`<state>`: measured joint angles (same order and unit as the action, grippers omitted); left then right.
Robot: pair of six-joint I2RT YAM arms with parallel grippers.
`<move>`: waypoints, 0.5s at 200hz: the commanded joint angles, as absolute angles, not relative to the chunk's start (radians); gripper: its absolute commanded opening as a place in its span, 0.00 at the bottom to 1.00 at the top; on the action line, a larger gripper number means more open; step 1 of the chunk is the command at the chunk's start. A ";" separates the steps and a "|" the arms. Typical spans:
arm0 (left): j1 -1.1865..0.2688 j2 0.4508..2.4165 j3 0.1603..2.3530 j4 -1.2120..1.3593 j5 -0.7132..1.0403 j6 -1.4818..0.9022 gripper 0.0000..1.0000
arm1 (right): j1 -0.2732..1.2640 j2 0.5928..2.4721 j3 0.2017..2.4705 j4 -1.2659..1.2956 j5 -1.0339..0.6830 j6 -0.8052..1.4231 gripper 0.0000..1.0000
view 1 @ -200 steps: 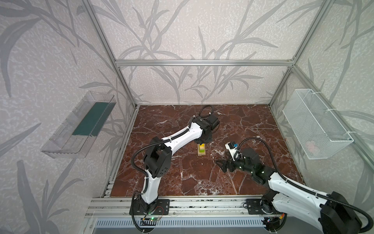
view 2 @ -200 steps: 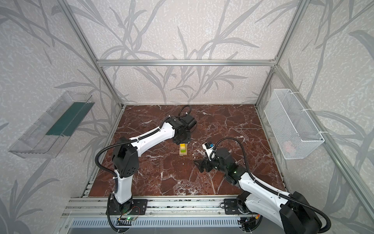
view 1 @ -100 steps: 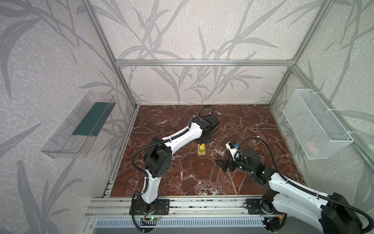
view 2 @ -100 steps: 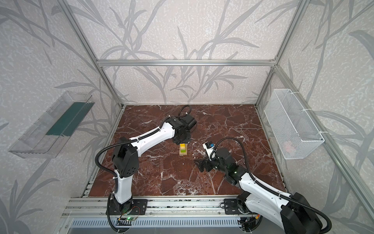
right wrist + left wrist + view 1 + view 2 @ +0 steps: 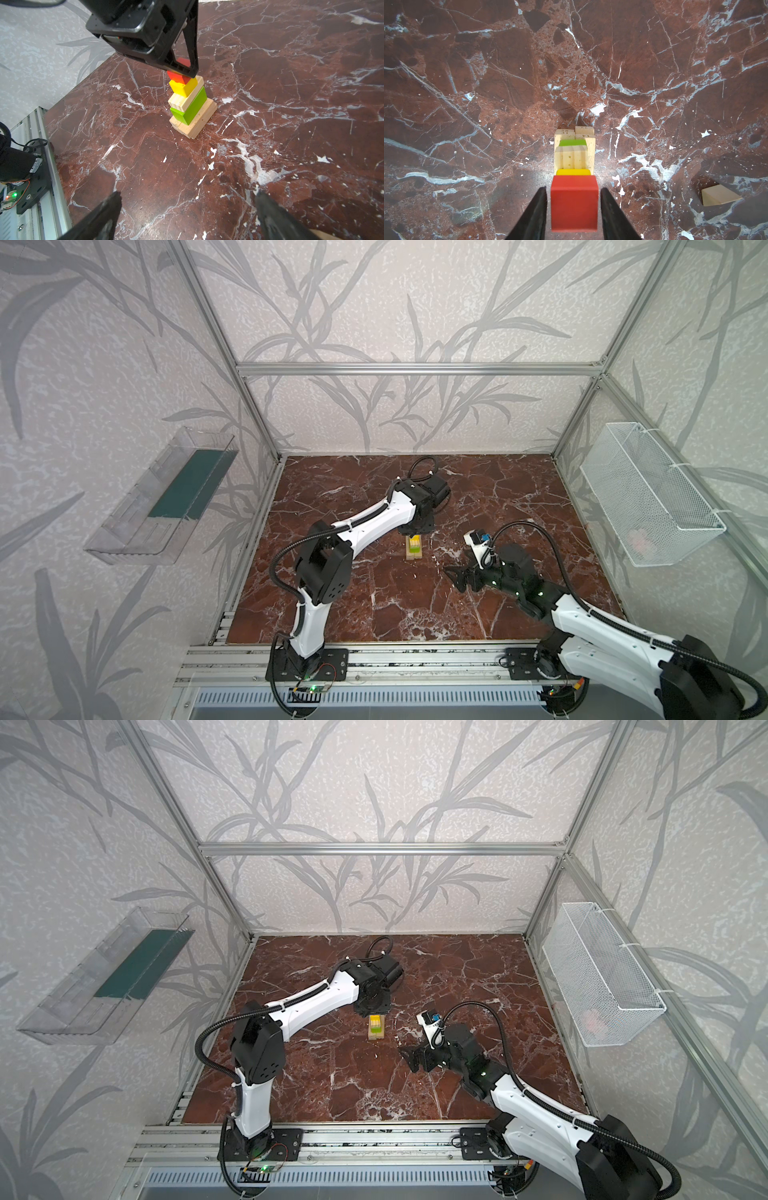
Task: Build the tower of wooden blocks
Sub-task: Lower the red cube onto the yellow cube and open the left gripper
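While the left pincer [image 5: 573, 190] stands slightly parted around the red cube [image 5: 574, 205] atop the wood block tower [image 5: 188, 104] on the desk [image 5: 374, 614], a finger catching that cube could topple the narrow stack; the right pincer [image 5: 188, 197] gapes empty.

White arm shells [image 5: 380, 523], black joint housings [image 5: 322, 568], ribbed black cables [image 5: 524, 524] along both arms.

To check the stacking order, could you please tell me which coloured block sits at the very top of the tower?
The red block, flanked by the left gripper; the yellow block lies directly beneath it and the green block lower down.
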<state>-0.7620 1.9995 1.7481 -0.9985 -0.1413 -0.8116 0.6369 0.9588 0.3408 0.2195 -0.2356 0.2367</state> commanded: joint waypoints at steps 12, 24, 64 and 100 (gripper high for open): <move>-0.762 1.990 1.754 -1.032 -0.163 -0.817 0.42 | 0.641 0.946 0.342 0.224 -0.224 0.228 0.99; -0.762 1.989 1.750 -1.031 -0.165 -0.820 0.41 | 0.641 0.945 0.342 0.224 -0.222 0.227 0.99; -0.762 1.983 1.731 -1.022 -0.161 -0.827 0.39 | 0.640 0.945 0.342 0.224 -0.220 0.227 0.99; -0.762 1.984 1.721 -1.020 -0.159 -0.839 0.39 | 0.640 0.944 0.342 0.224 -0.218 0.227 0.99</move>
<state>-0.7628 1.9995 1.7374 -0.9955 -0.1410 -0.8215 0.6369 0.9588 0.3408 0.2192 -0.2317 0.2367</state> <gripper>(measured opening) 0.394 0.991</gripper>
